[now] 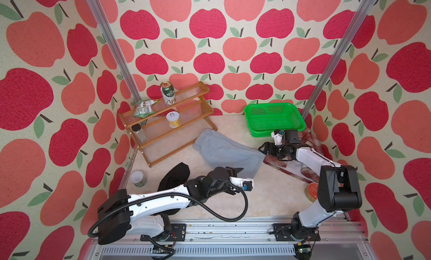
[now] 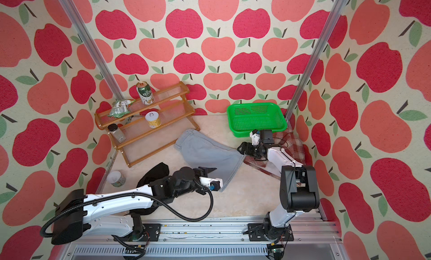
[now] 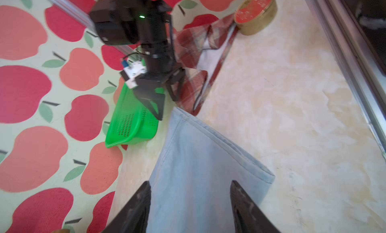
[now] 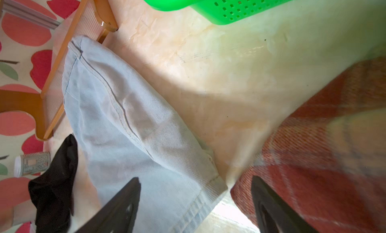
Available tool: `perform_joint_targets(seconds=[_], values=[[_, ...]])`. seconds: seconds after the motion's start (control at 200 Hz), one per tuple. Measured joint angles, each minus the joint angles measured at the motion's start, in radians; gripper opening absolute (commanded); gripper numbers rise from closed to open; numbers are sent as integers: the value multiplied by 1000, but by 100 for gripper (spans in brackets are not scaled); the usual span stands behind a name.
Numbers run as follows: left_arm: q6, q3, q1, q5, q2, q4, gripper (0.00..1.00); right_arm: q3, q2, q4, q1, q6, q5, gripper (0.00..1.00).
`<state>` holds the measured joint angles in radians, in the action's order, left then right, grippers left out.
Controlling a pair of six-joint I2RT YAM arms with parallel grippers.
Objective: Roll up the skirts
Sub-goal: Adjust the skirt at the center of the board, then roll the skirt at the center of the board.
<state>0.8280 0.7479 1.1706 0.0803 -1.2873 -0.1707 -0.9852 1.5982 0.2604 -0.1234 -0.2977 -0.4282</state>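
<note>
Nearest my vantage, my left end effector (image 1: 236, 169) sits over the near hem of the denim skirt (image 1: 227, 151), jaws apart, the cloth lying well below them, not pinched. Beside that arm, the black skirt (image 1: 175, 177) lies crumpled on the counter (image 1: 275, 191), near a small jar (image 1: 138, 178). A red-lidded tin (image 1: 311, 191) stands by my right arm's base. Farther in, the denim skirt lies flat and unrolled at centre. My right end effector (image 1: 263, 149) stands wide, empty, at the denim's corner, where the plaid skirt (image 4: 323, 148) begins. Farthest, the green basket (image 1: 275, 118) and wooden rack (image 1: 168, 121) stand against the wall.
</note>
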Motion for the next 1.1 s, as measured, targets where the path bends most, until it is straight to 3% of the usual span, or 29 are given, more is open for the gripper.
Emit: perform_joint_targets(seconds=[0.2, 0.465, 0.785, 1.101], values=[[84, -63, 32, 45, -105, 26, 62, 106, -135, 5, 0, -19, 4, 91], [106, -68, 54, 47, -237, -6, 62, 148, -312, 29, 2, -34, 25, 91], [106, -68, 59, 138, -385, -149, 60, 197, -350, 30, 9, -56, 26, 91], [56, 12, 57, 228, -519, -269, 50, 206, -370, 29, 9, -63, 32, 91]])
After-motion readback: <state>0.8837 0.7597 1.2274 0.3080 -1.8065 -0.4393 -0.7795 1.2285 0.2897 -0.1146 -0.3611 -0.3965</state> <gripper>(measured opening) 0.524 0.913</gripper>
